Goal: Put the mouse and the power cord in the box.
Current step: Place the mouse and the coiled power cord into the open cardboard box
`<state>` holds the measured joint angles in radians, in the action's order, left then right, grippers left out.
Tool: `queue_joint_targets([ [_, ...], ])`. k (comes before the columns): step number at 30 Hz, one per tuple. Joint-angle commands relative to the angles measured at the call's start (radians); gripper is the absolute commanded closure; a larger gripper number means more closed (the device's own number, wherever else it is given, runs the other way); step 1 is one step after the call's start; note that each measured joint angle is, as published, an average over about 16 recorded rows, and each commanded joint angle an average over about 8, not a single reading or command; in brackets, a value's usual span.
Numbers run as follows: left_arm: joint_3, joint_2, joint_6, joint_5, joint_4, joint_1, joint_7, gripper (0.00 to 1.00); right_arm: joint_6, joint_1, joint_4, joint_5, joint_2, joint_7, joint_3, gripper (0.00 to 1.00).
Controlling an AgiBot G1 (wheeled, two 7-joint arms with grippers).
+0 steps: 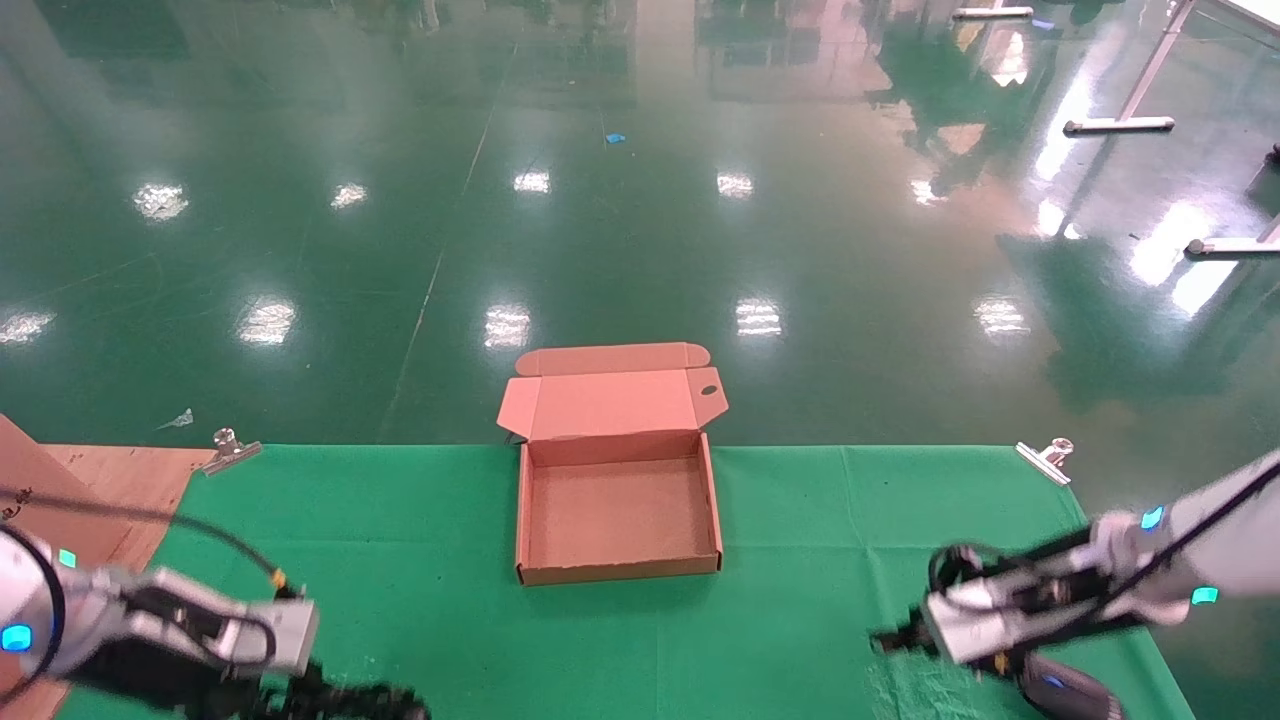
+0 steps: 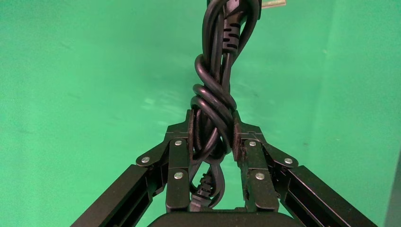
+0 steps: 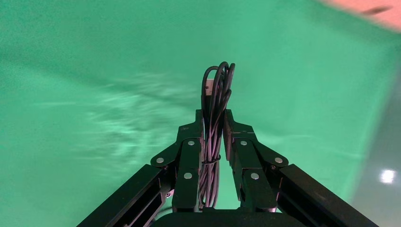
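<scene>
The left gripper (image 2: 213, 139), at 7 o'clock from the open brown cardboard box (image 1: 618, 570), clenches the thick black bundled power cord (image 2: 213, 101). The right gripper (image 3: 213, 130), at 4 o'clock, grasps the thin cable bundle of the black mouse (image 1: 1068, 688), which hangs below it.

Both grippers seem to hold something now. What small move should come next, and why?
Probably carry the left gripper toward the open box first. It is shut on the knotted power cord, and the box looks empty. The right gripper is shut on the mouse's bundled cable, with the mouse below it, so it could follow.
</scene>
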<state>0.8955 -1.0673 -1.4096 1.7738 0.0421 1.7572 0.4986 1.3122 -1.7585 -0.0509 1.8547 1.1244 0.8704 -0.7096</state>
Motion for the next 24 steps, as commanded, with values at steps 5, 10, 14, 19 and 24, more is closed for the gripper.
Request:
queue_joint_targets([
  [5,0.002,-0.028,-0.071,0.003,0.041,0.125,-0.016,1.0,0.09,-0.114,-0.024,-0.038,-0.016,-0.012,0.026,1.0],
  [10,-0.003,-0.07,-0.124,-0.003,0.081,0.239,-0.051,1.0,0.157,-0.214,-0.044,-0.068,-0.012,-0.048,0.047,1.0],
  [14,-0.01,-0.113,-0.15,-0.015,0.106,0.317,-0.09,1.0,0.176,-0.287,-0.069,-0.076,0.015,-0.082,0.053,1.0],
  [19,-0.015,-0.173,-0.148,-0.023,0.134,0.395,-0.135,1.0,0.174,-0.349,-0.091,-0.079,0.067,-0.128,0.056,1.0],
  [24,-0.013,-0.224,-0.134,-0.023,0.143,0.434,-0.166,1.0,0.173,-0.381,-0.089,-0.083,0.103,-0.166,0.058,1.0],
])
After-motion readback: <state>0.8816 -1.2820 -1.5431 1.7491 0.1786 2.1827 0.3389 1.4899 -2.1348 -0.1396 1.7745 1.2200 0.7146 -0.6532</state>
